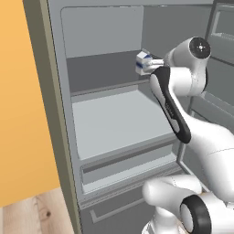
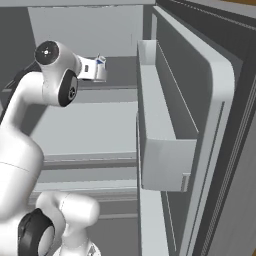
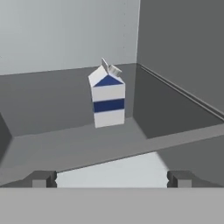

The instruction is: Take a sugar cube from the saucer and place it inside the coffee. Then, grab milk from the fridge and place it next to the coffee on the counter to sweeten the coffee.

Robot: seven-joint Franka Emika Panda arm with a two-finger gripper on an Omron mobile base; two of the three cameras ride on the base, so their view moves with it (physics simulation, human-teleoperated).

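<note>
The milk (image 3: 107, 96) stands upright on the fridge (image 1: 114, 123) shelf, so we line up our wide-open gripper (image 3: 111, 178) level before it, not touching.

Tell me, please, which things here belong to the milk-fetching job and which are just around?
Belongs to the job:
- milk, upright on the fridge's upper shelf
- fridge, door open
- gripper, open, facing the milk, apart from it

Just around:
- door bin
- orange wall
- wooden floor
</note>
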